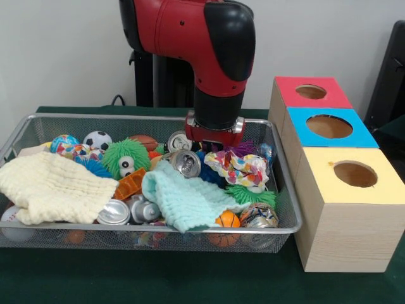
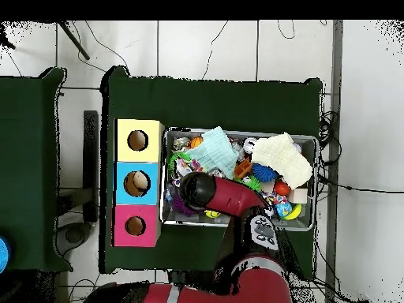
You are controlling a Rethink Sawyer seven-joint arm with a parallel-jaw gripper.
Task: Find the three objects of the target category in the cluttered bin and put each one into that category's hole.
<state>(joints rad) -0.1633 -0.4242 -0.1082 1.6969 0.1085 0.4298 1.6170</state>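
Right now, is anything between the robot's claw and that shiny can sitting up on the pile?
Nothing visible does. The gripper hangs just above and behind the can, which lies on top of the clutter in the bin, beside the mint cloth.

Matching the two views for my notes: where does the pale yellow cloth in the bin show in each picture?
Front view: the pale yellow cloth lies over the wire bin's left end.
Overhead view: the cloth lies at the bin's upper right.
Shared landmark: the yellow-topped box, at the bin's opposite end.
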